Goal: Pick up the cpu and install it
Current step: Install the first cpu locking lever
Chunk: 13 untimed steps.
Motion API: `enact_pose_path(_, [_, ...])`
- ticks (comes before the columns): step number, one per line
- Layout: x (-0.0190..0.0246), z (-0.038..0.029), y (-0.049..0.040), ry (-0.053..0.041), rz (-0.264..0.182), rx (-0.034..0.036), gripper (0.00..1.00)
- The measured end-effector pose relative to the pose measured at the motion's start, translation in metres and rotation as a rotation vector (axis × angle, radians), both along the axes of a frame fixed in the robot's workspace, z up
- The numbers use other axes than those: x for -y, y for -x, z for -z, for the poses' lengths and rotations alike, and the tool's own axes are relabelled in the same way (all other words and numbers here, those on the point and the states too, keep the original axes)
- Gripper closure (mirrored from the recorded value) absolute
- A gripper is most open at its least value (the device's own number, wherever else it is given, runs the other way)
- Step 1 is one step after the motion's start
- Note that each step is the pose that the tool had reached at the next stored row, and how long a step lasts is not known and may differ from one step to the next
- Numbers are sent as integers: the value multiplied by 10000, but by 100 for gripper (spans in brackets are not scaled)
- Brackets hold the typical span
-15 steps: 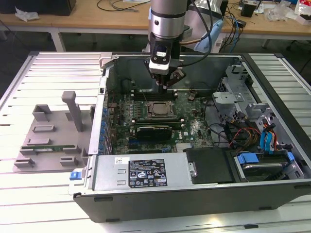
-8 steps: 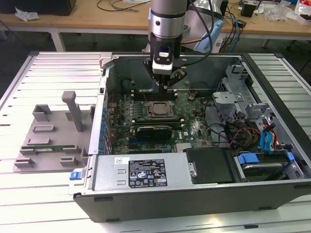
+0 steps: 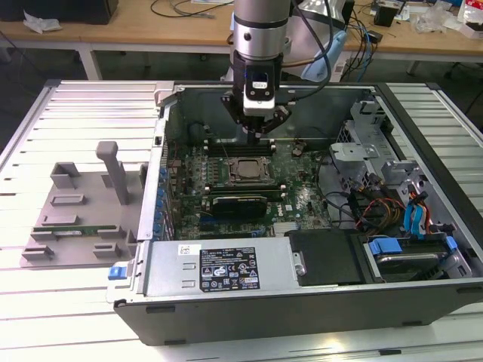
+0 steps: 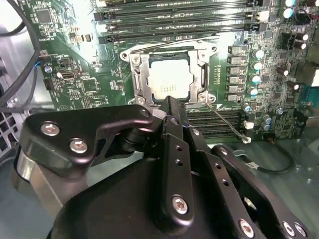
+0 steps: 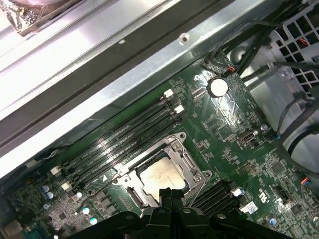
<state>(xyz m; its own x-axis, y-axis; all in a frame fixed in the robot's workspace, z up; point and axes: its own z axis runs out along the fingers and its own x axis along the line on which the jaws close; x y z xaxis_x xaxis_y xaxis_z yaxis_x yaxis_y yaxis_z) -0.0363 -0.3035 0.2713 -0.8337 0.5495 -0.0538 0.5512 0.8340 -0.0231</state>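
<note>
Already the cpu [image 4: 169, 79] sits in its socket [image 4: 141, 67], hand [image 4: 169, 107] above.

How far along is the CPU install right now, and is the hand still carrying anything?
The cpu already lies flat inside the socket frame on the motherboard, so pickup and placement look done. The hand sits just above the chip's edge in both wrist views, fingers together, with nothing visibly held. Whether the chip is fully seated or the frame latched cannot be told.
</note>
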Motion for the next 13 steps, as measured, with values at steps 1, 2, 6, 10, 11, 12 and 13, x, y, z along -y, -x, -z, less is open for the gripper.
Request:
enact_pose_path(1, [0,0,0,0,-131,0,89])
enact_pose_path(2, [0,0,0,0,-283,0,89])
enact_pose_path(6, [0,0,0,-1,-721,0,89])
enact_pose_path(10, [0,0,0,0,-1345,1,89])
enact_pose_path(11, [0,0,0,0,-1451,0,89])
enact_pose_path(12, [0,0,0,0,-1582,0,89])
enact_pose_path(13, [0,0,0,0,-1694,0,89])
